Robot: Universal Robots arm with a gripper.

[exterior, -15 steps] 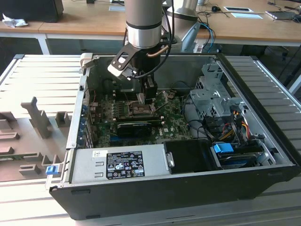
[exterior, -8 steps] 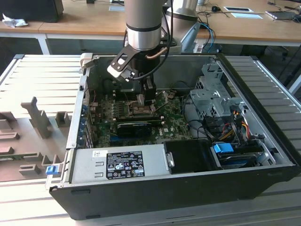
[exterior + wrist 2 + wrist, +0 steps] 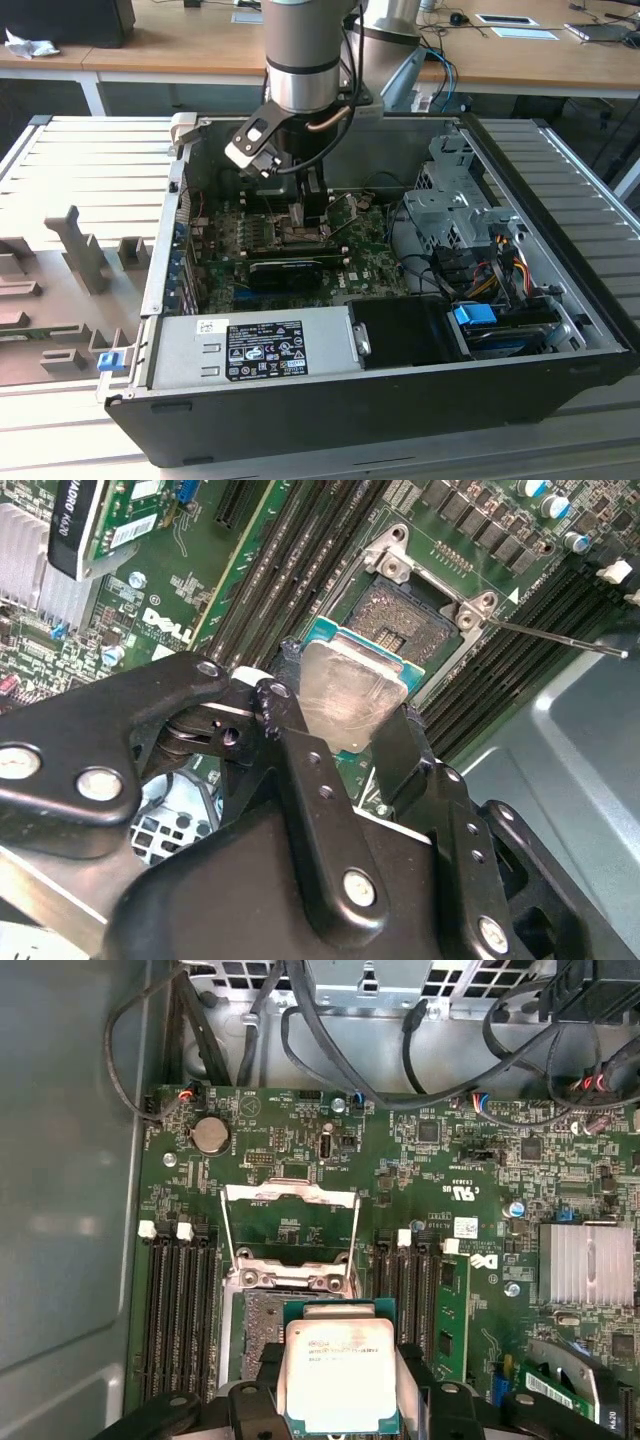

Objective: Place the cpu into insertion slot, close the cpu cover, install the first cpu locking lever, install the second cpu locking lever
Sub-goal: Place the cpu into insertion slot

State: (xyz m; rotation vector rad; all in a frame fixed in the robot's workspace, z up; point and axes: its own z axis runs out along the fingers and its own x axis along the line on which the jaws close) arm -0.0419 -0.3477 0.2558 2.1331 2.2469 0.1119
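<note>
- Grey slatted bench [image 3: 80, 160] under an open black computer case [image 3: 400, 400]; wooden desks [image 3: 150, 50] behind in the exterior view.
- Inside the case: green board [image 3: 370, 255] around the insertion slot [image 3: 262, 1330]; grey power supply box [image 3: 250, 345] well apart from the slot, at the case's near wall.
- Robot arm [image 3: 300, 50] reaching down into the case, gripper [image 3: 300, 220] directly above the insertion slot.
- Gripper clamped narrow on the cpu [image 3: 350, 695], black fingers [image 3: 290, 730] pressing two opposite edges, silvery face toward both wrist cameras.
- cpu over the insertion slot, covering the part nearest the gripper; rest of the dark pin field bare. Cannot tell whether touching the slot or just above it.
- cpu cover [image 3: 290, 1194] swung up and open, standing at the slot edge farthest from the gripper.
- Thin metal lever rod [image 3: 560, 640] sticking out sideways from a slot corner, not latched down.
- Long black memory slots [image 3: 175, 1300] flanking the insertion slot on both sides.
- Finned silver heatsink [image 3: 585, 1265] well apart from the slot; coin battery [image 3: 210, 1135] beyond the raised cover.
</note>
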